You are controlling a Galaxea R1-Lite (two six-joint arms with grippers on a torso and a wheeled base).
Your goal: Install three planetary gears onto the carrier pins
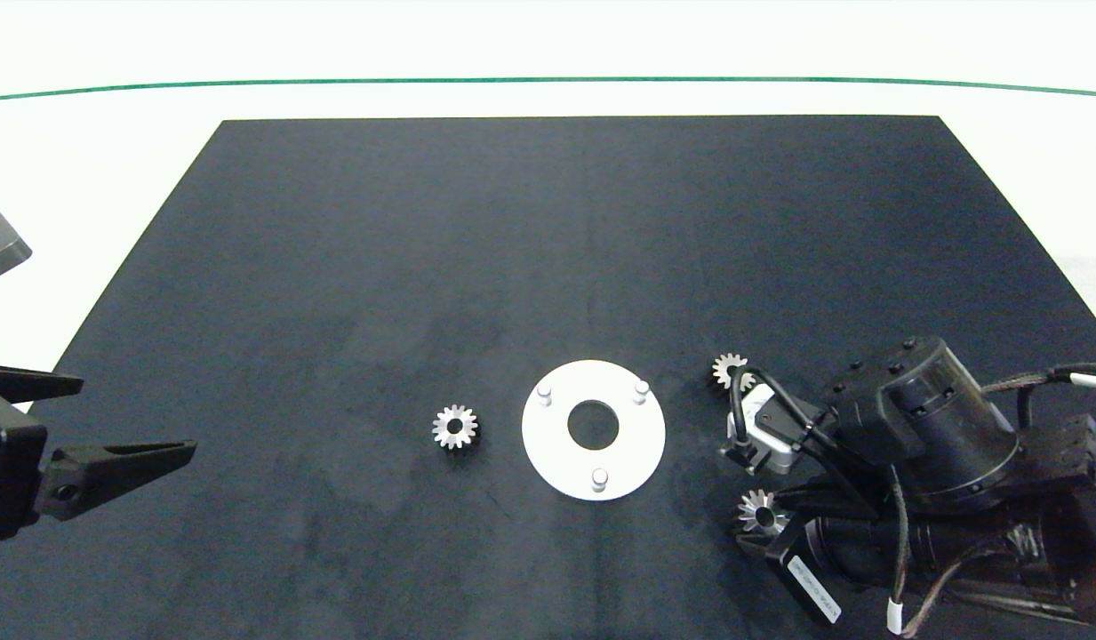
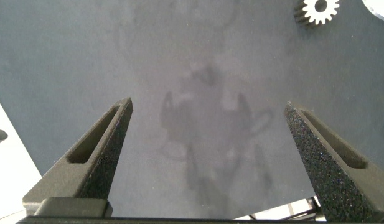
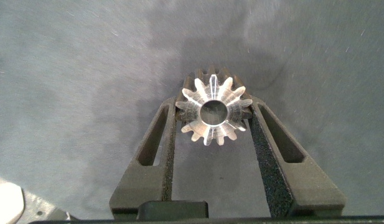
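Note:
The white carrier disc (image 1: 548,444) lies on the mat with its three carrier pins (image 1: 599,480) bare. One planetary gear (image 1: 456,427) lies flat to the disc's left and also shows in the left wrist view as a planetary gear (image 2: 320,9). A second gear (image 1: 730,369) lies right of the disc, partly under the right arm's cable. My right gripper (image 1: 765,523) is shut on the third gear (image 3: 211,109), one finger pressed against each side of its teeth, low over the mat. My left gripper (image 2: 208,106) hangs open at the mat's left edge.
A black mat (image 1: 548,249) covers the white table (image 1: 103,151), with a green line (image 1: 548,80) at the back. The right arm's bulky wrist (image 1: 921,427) and cables fill the near right corner. A grey object (image 1: 1,244) sits at the left edge.

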